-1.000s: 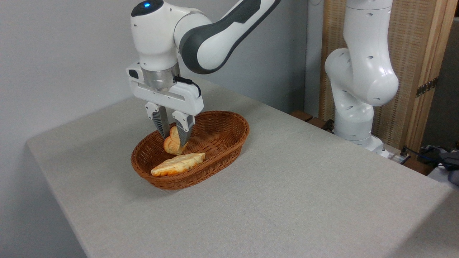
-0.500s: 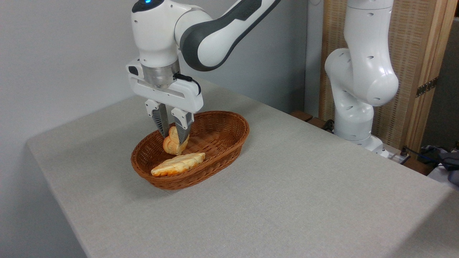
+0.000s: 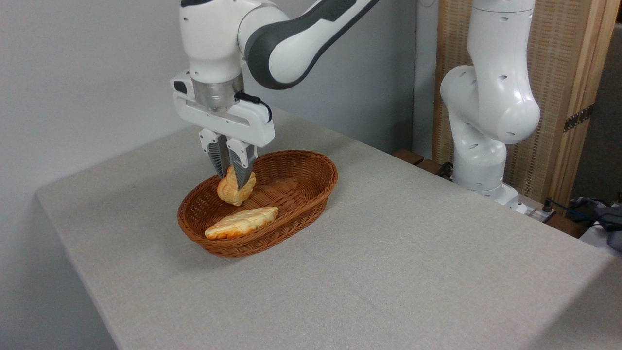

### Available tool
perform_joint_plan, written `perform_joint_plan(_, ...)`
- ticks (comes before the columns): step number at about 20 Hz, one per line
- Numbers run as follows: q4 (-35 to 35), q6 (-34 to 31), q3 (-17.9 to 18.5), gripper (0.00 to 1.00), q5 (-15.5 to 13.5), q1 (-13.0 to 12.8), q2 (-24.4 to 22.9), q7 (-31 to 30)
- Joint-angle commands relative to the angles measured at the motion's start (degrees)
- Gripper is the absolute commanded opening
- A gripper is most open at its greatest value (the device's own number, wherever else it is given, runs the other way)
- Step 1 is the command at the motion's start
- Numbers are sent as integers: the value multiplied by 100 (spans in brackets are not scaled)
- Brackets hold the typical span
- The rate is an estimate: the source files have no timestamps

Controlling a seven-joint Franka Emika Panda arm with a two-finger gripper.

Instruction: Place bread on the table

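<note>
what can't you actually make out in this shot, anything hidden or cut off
All from the one fixed camera:
- Top of the bread: covered by the fingers of the hand.
- Basket floor near the front: hidden by its own rim and the leaf-shaped bread.
- Whether the bread hangs clear of the basket floor: this angle does not settle it.
- Table: near edge and right corner cut off by the frame.
- Dark things at the far right: cropped, too small to identify.

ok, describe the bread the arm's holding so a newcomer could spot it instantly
Start at the brown oval wicker basket on the grey-beige cloth table. Just above its left end, the white arm's fingers pinch a small, lumpy golden-brown roll. Unlike the long flat leaf-shaped bread lying in the basket, it is roundish, knotted and lifted.
</note>
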Motion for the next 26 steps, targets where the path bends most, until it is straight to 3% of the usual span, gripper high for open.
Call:
perform_joint_plan(1, 52, 16, 99, 37, 92, -34, -333, -94)
perform_joint_plan(5, 79, 16, 152, 39, 110, 45, -561, -42)
perform_joint_plan(7, 79, 7, 432, 39, 118, 36, -632, 81)
perform_joint_plan(11, 79, 7, 907, 39, 434, 36, -746, 503)
perform_joint_plan(20, 62, -19, 2076, 39, 532, 54, -659, 2303)
perform_joint_plan(26, 26, -28, 2437, 45, 602, 54, -316, 3368)
